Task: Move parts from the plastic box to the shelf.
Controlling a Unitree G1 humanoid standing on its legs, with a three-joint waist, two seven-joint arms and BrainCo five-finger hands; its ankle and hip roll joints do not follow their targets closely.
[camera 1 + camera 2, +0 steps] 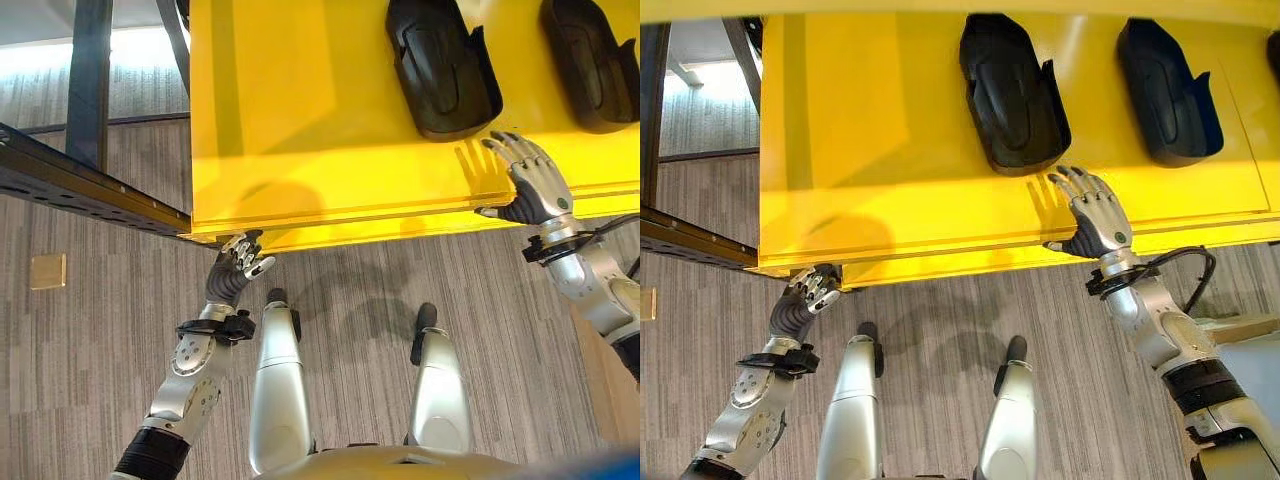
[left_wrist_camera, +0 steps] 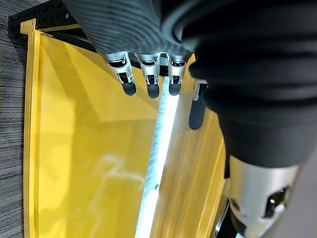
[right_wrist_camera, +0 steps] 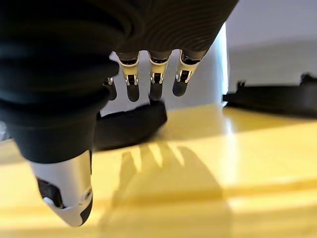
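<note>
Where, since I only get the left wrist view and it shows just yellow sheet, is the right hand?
Observer: The right hand is over the front edge of the yellow shelf, fingers straight, holding nothing.
Operator: Any parts near it?
Observer: A black moulded plastic part lies on the shelf just beyond its fingertips.
Operator: Only that one?
Observer: A second black part lies further to the robot's right.

Two parts [image 1: 1013, 95] [image 1: 1167, 90] side by side on the shelf [image 1: 890, 150], right hand [image 1: 1095, 215] just before the left one
</note>
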